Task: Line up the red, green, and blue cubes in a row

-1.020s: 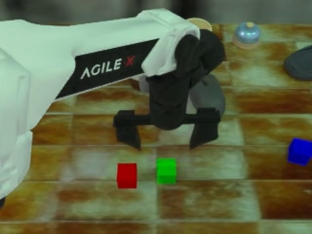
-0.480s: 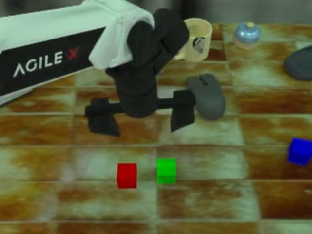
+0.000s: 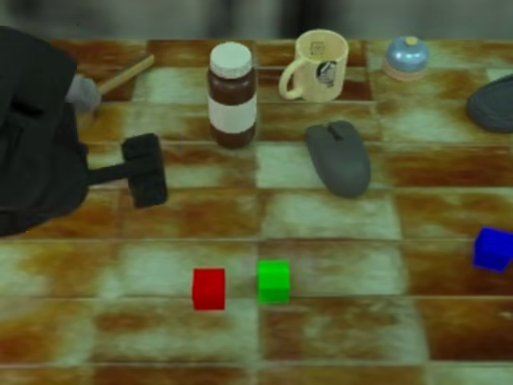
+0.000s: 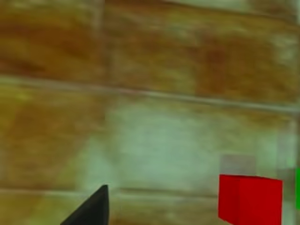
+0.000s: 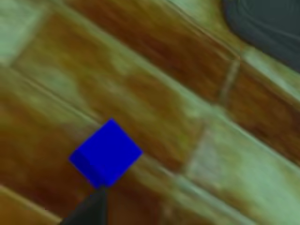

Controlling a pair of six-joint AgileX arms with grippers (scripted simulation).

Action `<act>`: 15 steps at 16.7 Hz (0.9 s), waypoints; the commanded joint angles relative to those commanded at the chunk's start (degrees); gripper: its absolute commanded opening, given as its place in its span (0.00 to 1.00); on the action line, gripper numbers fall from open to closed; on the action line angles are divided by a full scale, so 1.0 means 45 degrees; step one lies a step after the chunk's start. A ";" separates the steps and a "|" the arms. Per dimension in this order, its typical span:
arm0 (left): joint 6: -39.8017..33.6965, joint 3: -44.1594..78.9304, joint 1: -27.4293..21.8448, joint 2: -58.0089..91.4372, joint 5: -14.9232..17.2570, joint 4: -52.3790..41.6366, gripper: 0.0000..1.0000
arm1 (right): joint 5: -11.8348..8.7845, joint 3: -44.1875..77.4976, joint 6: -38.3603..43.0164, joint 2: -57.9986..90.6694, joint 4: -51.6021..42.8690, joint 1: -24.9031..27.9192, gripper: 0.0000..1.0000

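Red cube (image 3: 208, 289) sits just left of green cube (image 3: 273, 281) — blue cube (image 3: 491, 249) well right; my left gripper (image 3: 120, 172), far left, empty — finger spread unclear

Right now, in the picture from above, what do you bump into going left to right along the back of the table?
Hammer → brown jar → cream mug → bell → a dark thing cut off at the right edge.
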 joint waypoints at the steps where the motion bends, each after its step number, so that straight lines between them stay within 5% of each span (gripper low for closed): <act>1: 0.0466 -0.1114 0.0495 -0.1247 0.0005 0.0643 1.00 | 0.0005 0.0778 -0.0731 0.1328 -0.0656 0.0072 1.00; 9: 0.4410 -0.8794 0.3925 -1.1326 0.0186 0.5808 1.00 | 0.0018 0.6153 -0.5657 0.9558 -0.4988 0.0562 1.00; 15: 0.6390 -1.1662 0.5320 -1.5624 0.0364 0.8604 1.00 | 0.0016 0.8579 -0.7685 1.2741 -0.6586 0.0754 1.00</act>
